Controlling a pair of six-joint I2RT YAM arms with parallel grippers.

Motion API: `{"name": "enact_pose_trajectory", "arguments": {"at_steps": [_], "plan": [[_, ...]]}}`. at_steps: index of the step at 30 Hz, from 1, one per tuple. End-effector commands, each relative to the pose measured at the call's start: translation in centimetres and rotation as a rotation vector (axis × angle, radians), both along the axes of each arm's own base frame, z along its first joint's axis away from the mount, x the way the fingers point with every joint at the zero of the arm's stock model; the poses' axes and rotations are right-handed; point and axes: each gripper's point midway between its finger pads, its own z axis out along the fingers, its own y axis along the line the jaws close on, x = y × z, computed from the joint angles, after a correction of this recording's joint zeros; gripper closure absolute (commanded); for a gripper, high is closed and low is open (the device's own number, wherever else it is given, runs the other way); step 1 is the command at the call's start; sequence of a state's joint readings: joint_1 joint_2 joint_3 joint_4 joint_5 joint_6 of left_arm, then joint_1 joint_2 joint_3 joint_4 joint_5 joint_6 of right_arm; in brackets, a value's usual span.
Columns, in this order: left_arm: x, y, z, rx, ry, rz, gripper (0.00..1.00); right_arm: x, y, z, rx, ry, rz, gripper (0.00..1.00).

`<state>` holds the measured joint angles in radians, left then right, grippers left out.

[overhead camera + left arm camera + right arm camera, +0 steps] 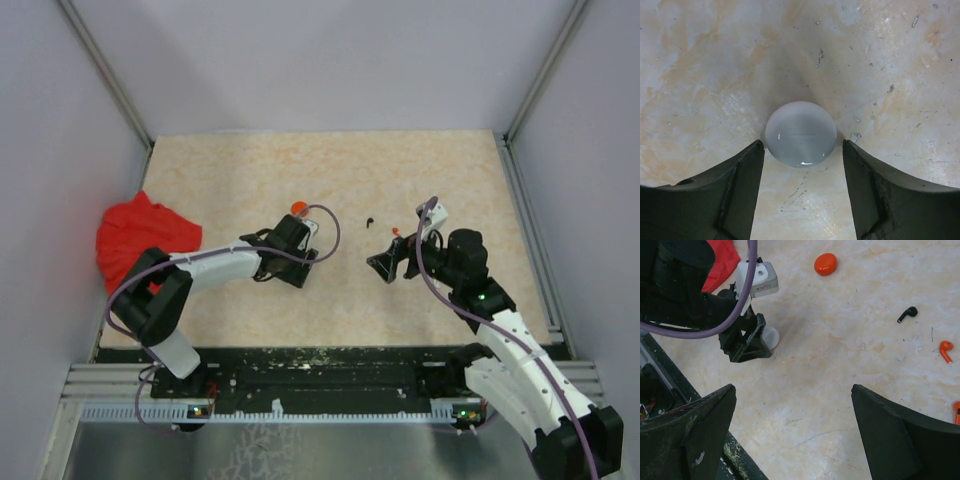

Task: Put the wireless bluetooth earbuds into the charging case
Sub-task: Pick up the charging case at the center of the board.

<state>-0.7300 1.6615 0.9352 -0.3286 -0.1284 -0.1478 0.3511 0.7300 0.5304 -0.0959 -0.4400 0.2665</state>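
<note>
a: left claw [801, 150], condition?
b: apart, one finger on either side of the white disc [800, 134] at the centre of the left wrist view. a thin sliver of counter [715, 60] shows on each side, so i record it as bracketing the disc, not clamped. the disc lies flat on the counter.
a: why that disc?
b: judgement only: it is round and case-like, probably a charging case. it would need steadying or lifting before any earbud goes in.
a: right claw [793, 390]?
b: spread wide, holding nothing, high over bare counter in the lower part of its own view. it faces the left arm and appears set to do the picking.
a: the earbuds?
b: loose on the counter. the black earbud [907, 314] is at upper right of the right wrist view, and the orange earbud [945, 350] is just below it near the right edge. a further orange piece is cut off by that edge and cannot be identified. none is in a case.
a: other items?
b: an orange disc [825, 263] at top centre, apart from the left claw. a red cloth [140, 240] lies at the left of the top view, away from the work.
</note>
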Motion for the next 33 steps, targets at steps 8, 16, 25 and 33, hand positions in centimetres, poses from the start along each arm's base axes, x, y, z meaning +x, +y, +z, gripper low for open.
{"name": "enact_pose_trajectory", "arguments": {"at_steps": [8,16,25,33], "plan": [[-0.2,-0.6,0.0,0.036,0.007,-0.030,0.46,0.2,0.9,0.8,0.024,-0.035,0.036,0.02],[0.8,-2.5,4.1,-0.138,-0.141,-0.060,0.53,0.5,1.2,0.7,0.025,0.005,0.039,0.02],[0.8,-5.2,10.4,-0.404,-0.432,-0.242,0.53,1.5,2.7,1.0,0.054,0.108,0.084,0.03],[-0.8,-7.0,14.5,-0.532,-0.645,-0.454,0.52,2.1,5.6,1.6,0.089,0.262,0.136,0.12]]}}
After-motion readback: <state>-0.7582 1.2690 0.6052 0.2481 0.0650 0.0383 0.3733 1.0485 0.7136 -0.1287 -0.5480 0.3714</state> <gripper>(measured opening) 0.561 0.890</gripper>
